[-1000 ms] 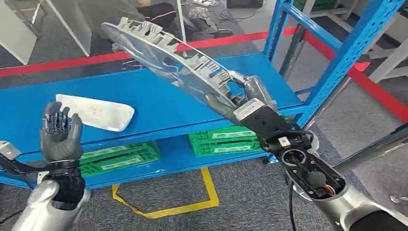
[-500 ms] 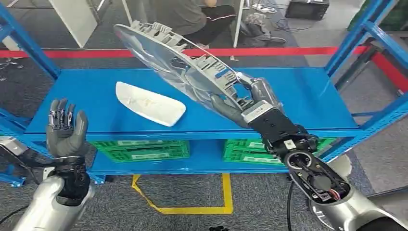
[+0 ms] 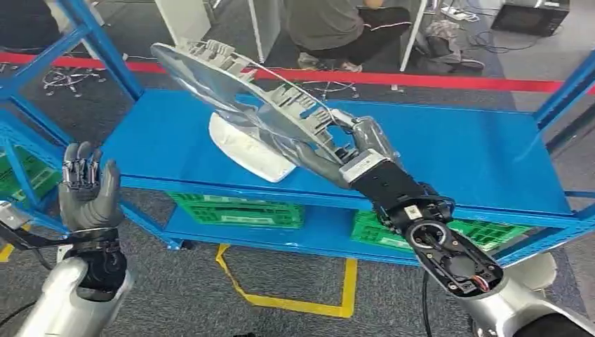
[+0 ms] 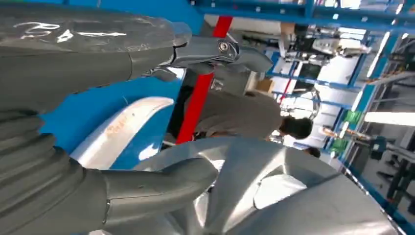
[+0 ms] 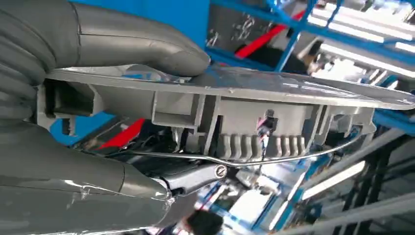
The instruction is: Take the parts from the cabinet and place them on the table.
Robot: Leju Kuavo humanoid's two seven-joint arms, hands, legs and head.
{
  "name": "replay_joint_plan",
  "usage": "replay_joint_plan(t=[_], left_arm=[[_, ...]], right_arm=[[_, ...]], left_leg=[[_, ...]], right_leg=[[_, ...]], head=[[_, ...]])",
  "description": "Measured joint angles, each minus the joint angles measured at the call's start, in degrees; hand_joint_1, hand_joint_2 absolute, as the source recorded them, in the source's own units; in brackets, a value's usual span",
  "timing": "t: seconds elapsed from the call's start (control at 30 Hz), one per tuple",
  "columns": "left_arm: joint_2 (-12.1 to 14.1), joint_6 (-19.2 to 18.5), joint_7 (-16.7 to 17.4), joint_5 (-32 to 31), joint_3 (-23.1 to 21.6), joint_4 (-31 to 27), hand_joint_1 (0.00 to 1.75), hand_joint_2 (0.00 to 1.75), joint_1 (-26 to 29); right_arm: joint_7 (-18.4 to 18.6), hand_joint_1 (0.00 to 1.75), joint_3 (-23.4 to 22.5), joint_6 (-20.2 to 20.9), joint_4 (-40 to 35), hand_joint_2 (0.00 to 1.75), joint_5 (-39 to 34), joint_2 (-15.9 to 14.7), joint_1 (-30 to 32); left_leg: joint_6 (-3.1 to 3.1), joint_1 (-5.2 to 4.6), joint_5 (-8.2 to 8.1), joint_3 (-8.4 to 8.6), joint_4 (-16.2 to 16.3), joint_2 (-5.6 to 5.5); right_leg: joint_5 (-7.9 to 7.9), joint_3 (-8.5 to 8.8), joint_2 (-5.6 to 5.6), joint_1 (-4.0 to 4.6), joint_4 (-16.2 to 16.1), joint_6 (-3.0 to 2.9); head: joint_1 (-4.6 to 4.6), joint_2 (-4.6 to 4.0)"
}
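Head view: your right hand (image 3: pixel 358 144) grips the long silver part (image 3: pixel 245 91) by one end, high over the blue shelf (image 3: pixel 449 151), left hand (image 3: pixel 88 189) open and empty, so that overhang could lever loose or clip the upright (image 3: pixel 105 49).

I count two parts: one grey ribbed part (image 3: pixel 259 105) and one white part (image 3: pixel 247 149). Green crates (image 3: pixel 238 210) below: two. Two people (image 3: pixel 337 24) seated behind.
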Motion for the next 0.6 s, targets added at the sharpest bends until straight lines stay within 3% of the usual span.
replay_joint_plan(t=[0.07, 0.1, 0.13, 0.17, 0.27, 0.3, 0.33, 0.37, 0.43, 0.47, 0.5, 0.53, 0.57, 0.6], left_arm=[[0.0, -0.1, -0.2, 0.0, 0.0, 0.0, 0.00, 1.75, -0.1], [0.0, -0.1, -0.3, 0.0, 0.0, 0.0, 0.00, 1.75, -0.3], [0.0, -0.1, -0.3, 0.0, 0.0, 0.0, 0.00, 1.75, -0.6], [-0.1, -0.1, -0.4, 0.0, 0.0, 0.0, 0.00, 1.75, -0.7], [0.0, -0.1, -0.5, 0.0, 0.0, 0.0, 0.00, 1.75, -0.6], [0.0, -0.1, -0.4, 0.0, 0.0, 0.0, 0.00, 1.75, -0.6], [0.0, 0.0, -0.4, 0.0, 0.0, 0.0, 0.00, 1.75, -0.9], [-0.1, 0.0, -0.3, 0.0, 0.0, 0.0, 0.00, 1.75, -1.0], [-0.2, 0.2, -0.2, 0.0, 0.0, 0.0, 0.00, 1.75, -0.8], [-0.2, 0.3, 0.0, 0.0, 0.0, 0.0, 0.00, 1.75, -0.7], [-0.2, 0.3, 0.0, 0.0, 0.0, 0.0, 0.00, 1.75, -0.6], [-0.2, 0.3, 0.0, 0.0, 0.0, 0.0, 0.00, 1.75, -0.6], [-0.2, 0.3, 0.0, 0.0, 0.0, 0.0, 0.00, 1.75, -0.6], [-0.3, 0.4, 0.0, 0.0, 0.0, 0.0, 0.00, 1.75, -0.6]], right_arm=[[0.1, 1.75, 0.3, 0.0, 0.0, 1.75, 0.0, 0.2, 0.0], [0.0, 1.75, 0.4, 0.0, -0.1, 1.75, 0.0, 0.3, 0.0], [0.0, 1.75, 0.5, 0.0, -0.1, 1.75, -0.2, 0.3, 0.0], [0.1, 1.75, 0.6, 0.1, -0.2, 1.75, -0.4, 0.3, -0.1], [0.1, 1.75, 1.0, 0.3, -0.2, 1.75, -0.7, 0.4, -0.1], [0.1, 1.75, 1.1, 0.3, -0.2, 1.75, -0.7, 0.4, -0.2], [0.0, 1.75, 1.2, 0.3, -0.2, 1.75, -0.7, 0.4, -0.2], [-0.1, 1.75, 1.3, 0.4, -0.4, 1.75, -0.7, 0.4, -0.2], [-0.3, 1.75, 1.6, 0.5, -0.4, 1.75, -0.7, 0.4, -0.2], [-0.3, 1.75, 1.8, 0.6, -0.4, 1.75, -0.7, 0.4, -0.1], [-0.4, 1.75, 2.0, 0.7, -0.4, 1.75, -0.7, 0.4, 0.0], [-0.4, 1.75, 2.1, 0.7, -0.4, 1.75, -0.6, 0.4, 0.0], [-0.4, 1.75, 2.2, 0.8, -0.4, 1.75, -0.7, 0.4, 0.0], [-0.4, 1.75, 2.3, 0.8, -0.4, 1.75, -0.6, 0.4, -0.1]], left_leg=[[0.46, -0.08, 4.63, 4.43, -9.0, 0.56], [0.96, -0.34, 6.80, 7.76, -14.9, 2.75], [1.18, -1.10, 6.36, 9.30, -18.0, 5.51], [1.61, -1.14, 6.59, 9.23, -17.9, 4.31], [2.21, -1.13, 6.46, 9.34, -18.1, 2.14], [2.50, -0.48, 6.69, 9.79, -18.5, 1.48], [2.77, -0.49, 6.68, 9.88, -18.6, 0.71], [3.13, -0.52, 6.70, 9.91, -18.6, 0.21], [3.28, -0.62, 6.64, 9.92, -18.5, -1.44], [3.30, -0.70, 6.62, 9.95, -18.5, -2.27], [3.30, -0.72, 6.62, 10.05, -18.5, -3.18], [3.28, -0.72, 6.58, 10.15, -18.4, -4.11], [3.19, -0.72, 6.51, 10.31, -18.3, -5.02], [3.04, -0.71, 6.36, 10.53, -18.1, -5.89]], right_leg=[[-0.23, 0.23, -1.36, 0.12, 0.0, 0.08], [-0.42, 0.50, -1.99, 0.24, 0.0, 0.27], [-0.75, 0.60, -2.53, 0.81, 0.0, 0.70], [-0.89, 0.70, -2.97, 0.97, -0.1, 0.93], [-1.45, 1.59, -5.08, 1.05, -0.4, 1.76], [-2.02, 1.27, -3.98, 0.59, -0.1, 2.19], [-3.73, 0.59, -0.62, 0.62, 2.3, 2.28], [-6.02, -1.25, 1.08, 0.57, 6.5, 2.22], [-9.99, -6.23, 2.34, 0.74, 16.6, 2.33], [-10.28, -7.72, 2.42, 0.74, 19.1, 2.32], [-9.05, -7.85, 2.42, 0.74, 18.6, 2.19], [-6.70, -6.76, 2.55, 0.74, 15.7, 2.01], [-3.65, -4.87, 3.04, 0.72, 10.9, 1.79], [-0.37, -2.45, 4.73, 0.69, 5.1, 1.50]], head=[[-0.46, 0.00], [-0.74, 0.00], [-0.88, 0.00], [-0.72, 0.00], [-0.22, 0.00], [-0.13, 0.00], [0.29, 0.00], [0.74, 0.00], [1.66, 0.00], [1.83, 0.00], [1.90, 0.00], [2.05, 0.00], [2.23, 0.00], [2.54, 0.00]])
